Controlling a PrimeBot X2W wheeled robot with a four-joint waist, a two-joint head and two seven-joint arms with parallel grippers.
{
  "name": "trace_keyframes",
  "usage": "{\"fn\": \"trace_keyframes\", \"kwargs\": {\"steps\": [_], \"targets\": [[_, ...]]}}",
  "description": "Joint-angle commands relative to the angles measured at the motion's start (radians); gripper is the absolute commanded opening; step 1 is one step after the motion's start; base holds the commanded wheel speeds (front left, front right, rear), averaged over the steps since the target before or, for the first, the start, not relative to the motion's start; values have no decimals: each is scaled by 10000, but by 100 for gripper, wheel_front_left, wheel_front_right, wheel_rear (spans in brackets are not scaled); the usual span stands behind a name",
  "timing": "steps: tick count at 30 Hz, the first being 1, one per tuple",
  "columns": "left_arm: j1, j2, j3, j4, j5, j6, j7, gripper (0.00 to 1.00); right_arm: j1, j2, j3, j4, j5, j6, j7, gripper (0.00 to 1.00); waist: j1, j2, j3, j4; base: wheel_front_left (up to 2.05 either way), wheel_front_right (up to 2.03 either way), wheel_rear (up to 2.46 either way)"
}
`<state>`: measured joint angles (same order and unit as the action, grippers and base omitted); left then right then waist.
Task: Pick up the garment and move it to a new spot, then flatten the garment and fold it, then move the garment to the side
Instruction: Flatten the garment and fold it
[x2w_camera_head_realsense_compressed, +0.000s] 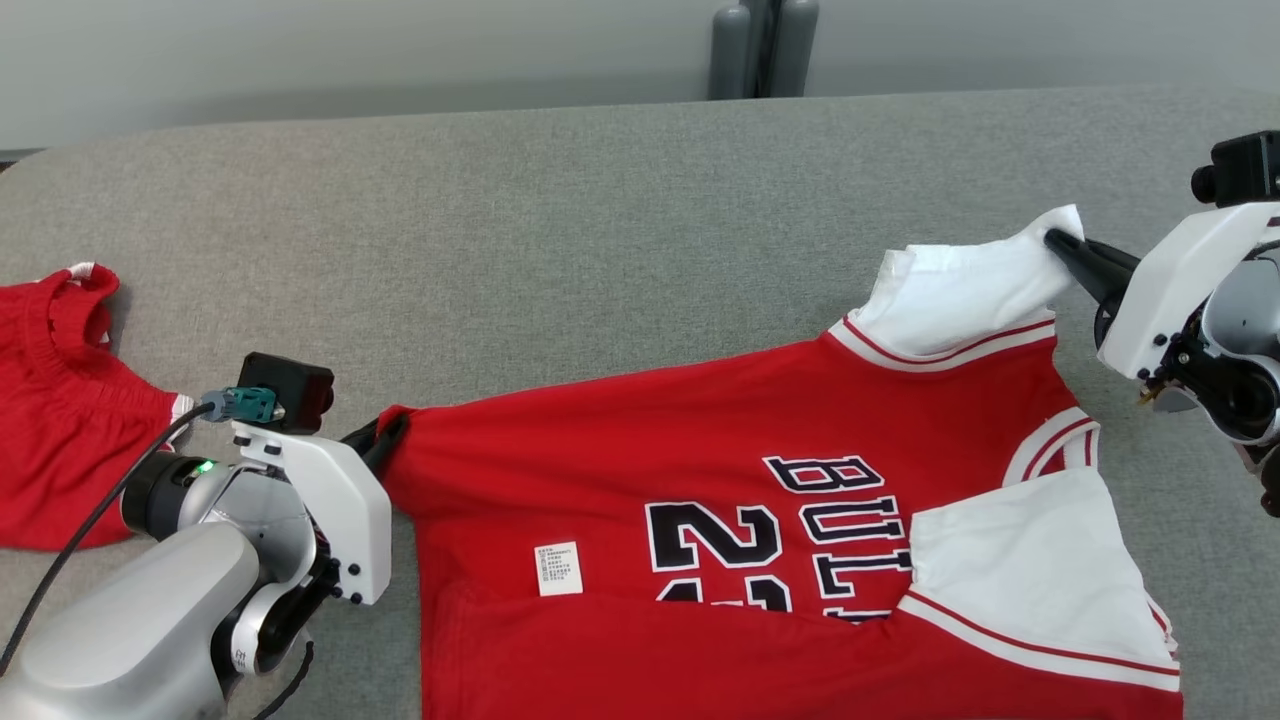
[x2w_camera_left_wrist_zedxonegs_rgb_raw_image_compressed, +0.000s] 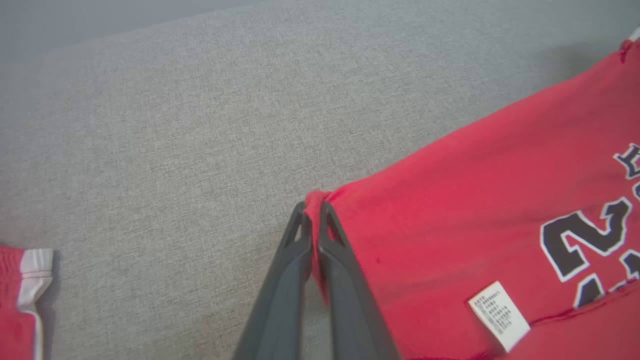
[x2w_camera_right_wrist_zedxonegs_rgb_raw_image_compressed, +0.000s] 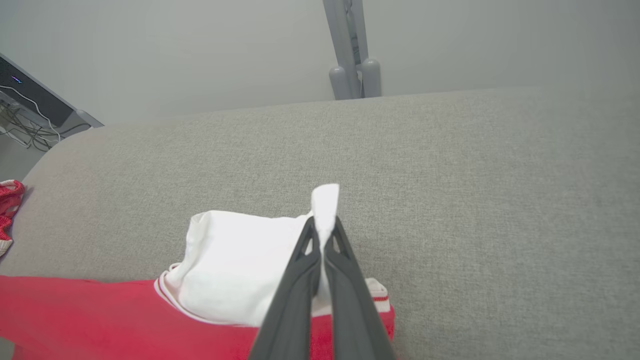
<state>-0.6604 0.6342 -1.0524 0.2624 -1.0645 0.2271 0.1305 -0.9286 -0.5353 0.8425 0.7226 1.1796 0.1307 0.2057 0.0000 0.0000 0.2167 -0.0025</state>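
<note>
Across the near right part of the grey fabric-covered bench (x2w_camera_head_realsense_compressed: 600, 220), the red basketball jersey with white sleeves and black lettering (x2w_camera_head_realsense_compressed: 700, 480) is lying chest up, hem toward the robot's left and collar end toward its right. The left jaws are pinching the far hem corner, with red cloth showing between the two dark fingers (x2w_camera_left_wrist_zedxonegs_rgb_raw_image_compressed: 280, 290). The right jaws are gripping the tip of the far white sleeve (x2w_camera_head_realsense_compressed: 960, 290), and a tongue of white cloth is poking out past those fingers (x2w_camera_right_wrist_zedxonegs_rgb_raw_image_compressed: 290, 300).

Both grips are sitting at opposite ends of the same far edge, most likely so that the arms can fold it over. That edge is running fairly straight between them, which suggests the folding step is in hand. The work looks unfinished: the near edge is doubling over itself, and the folded-in red cloth (x2w_camera_head_realsense_compressed: 1020, 560) is lying across part of the lettering.

A second crumpled red garment with white trim (x2w_camera_head_realsense_compressed: 60, 420) is resting at the bench's left, well apart from the jersey, probably so the folding is not dragging it along. Such small corner holds could slip under a hard pull.
</note>
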Motion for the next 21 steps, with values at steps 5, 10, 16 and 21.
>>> {"fn": "trace_keyframes", "kwargs": {"steps": [5,10,16,21], "targets": [[286,374,-108,-444,-193,-61,340,0,400,-291,256,-280,408,3,674,0,0,0,-363,-335,0,0,0],[445,771,-292,-824,-365,-124,1001,0,641,-460,389,-501,660,3,1133,0,0,0,-440,-465,0,0,0],[522,1140,-388,-1227,-591,-147,1500,0,882,-655,538,-781,905,3,1516,0,0,0,-558,-546,0,0,0],[743,1450,-537,-1675,-941,-142,2153,0,1170,-840,682,-1000,1116,3,2087,0,0,0,-728,-591,0,0,0]]}}
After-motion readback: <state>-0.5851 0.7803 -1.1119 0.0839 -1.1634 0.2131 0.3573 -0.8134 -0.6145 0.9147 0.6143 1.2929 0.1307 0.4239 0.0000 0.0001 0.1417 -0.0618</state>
